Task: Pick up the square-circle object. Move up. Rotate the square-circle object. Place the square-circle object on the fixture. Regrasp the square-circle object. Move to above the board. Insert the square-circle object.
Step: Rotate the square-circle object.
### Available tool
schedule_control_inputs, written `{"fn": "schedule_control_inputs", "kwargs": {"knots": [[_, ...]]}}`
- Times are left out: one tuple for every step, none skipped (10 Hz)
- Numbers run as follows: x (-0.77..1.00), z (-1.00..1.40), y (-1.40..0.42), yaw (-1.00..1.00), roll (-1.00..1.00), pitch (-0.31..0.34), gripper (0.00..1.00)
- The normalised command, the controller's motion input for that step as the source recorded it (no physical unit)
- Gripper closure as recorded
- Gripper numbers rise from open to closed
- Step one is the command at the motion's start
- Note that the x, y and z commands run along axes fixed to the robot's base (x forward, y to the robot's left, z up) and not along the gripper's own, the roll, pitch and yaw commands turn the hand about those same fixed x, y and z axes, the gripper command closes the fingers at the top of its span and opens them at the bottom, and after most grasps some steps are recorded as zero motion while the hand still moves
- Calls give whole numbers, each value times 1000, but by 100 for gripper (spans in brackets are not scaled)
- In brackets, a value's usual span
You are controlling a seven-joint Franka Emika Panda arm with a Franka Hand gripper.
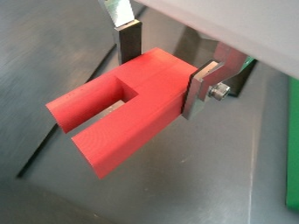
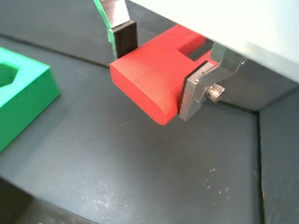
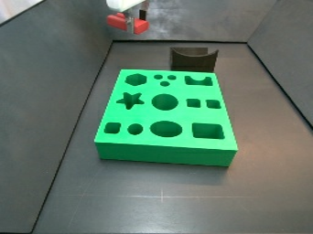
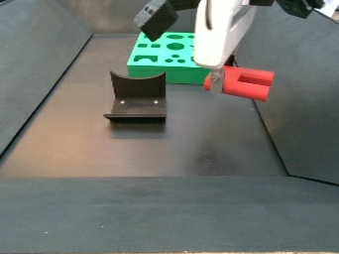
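Note:
My gripper (image 1: 163, 70) is shut on the square-circle object (image 1: 122, 114), a bright red piece with a solid block end and two prongs with a slot between. Both wrist views show it clamped between the silver fingers (image 2: 197, 92), clear of the floor. In a side view the gripper (image 4: 212, 77) hangs in the air with the red piece (image 4: 248, 81) sticking out sideways. It is up beyond the far end of the board (image 3: 166, 119), near the back wall. The fixture (image 4: 137, 96), dark with a U-shaped notch, stands on the floor beside the board (image 4: 166, 55).
Dark sloping walls (image 3: 68, 82) close in the grey floor (image 4: 172, 149) on all sides. A corner of the green board (image 2: 24, 92) shows below the gripper in a wrist view.

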Motion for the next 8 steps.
{"fn": "schedule_control_inputs", "kwargs": {"knots": [[-11, -10, 11, -1000, -1, -13, 100], [-12, -10, 11, -1000, -1, -14, 100], [-12, -10, 11, -1000, -1, -15, 100], [-12, -10, 11, -1000, -1, -16, 100], [-13, -10, 11, -1000, -1, -17, 100], [-13, -10, 11, -1000, -2, -19, 100], [-14, -10, 11, -1000, -2, -21, 100], [-14, -10, 11, -1000, -2, -22, 100]]}}
